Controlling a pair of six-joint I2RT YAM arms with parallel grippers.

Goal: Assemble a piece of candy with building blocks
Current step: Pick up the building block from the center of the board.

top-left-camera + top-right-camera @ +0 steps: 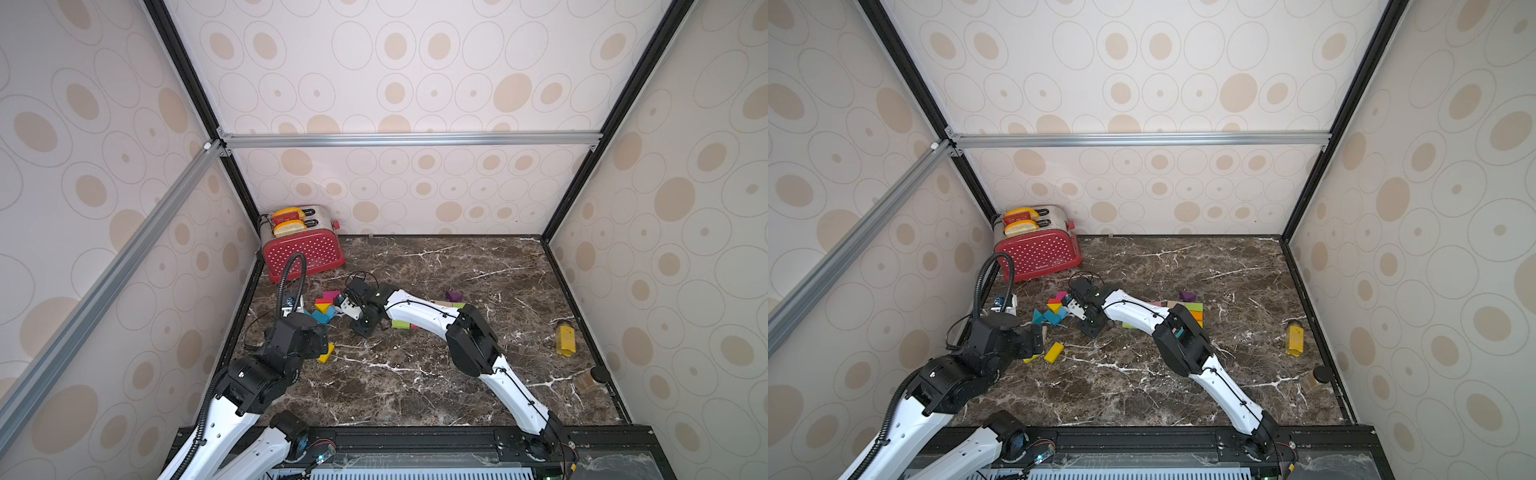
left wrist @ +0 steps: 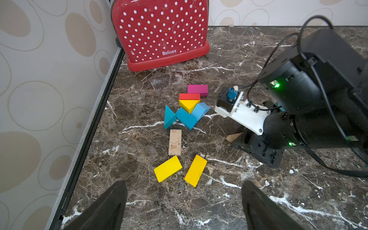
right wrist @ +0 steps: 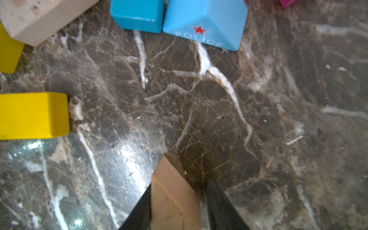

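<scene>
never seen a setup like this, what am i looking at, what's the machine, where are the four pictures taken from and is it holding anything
It is a robot with two white-and-black arms, each ending in a two-fingered tool. Two pictures look down from above; the other two come from cameras on the wrists. On the marble table lie small coloured building blocks, a red dotted toaster and a yellow bottle. The left tool is open and empty. The right tool grips a bare-wood wedge.
</scene>
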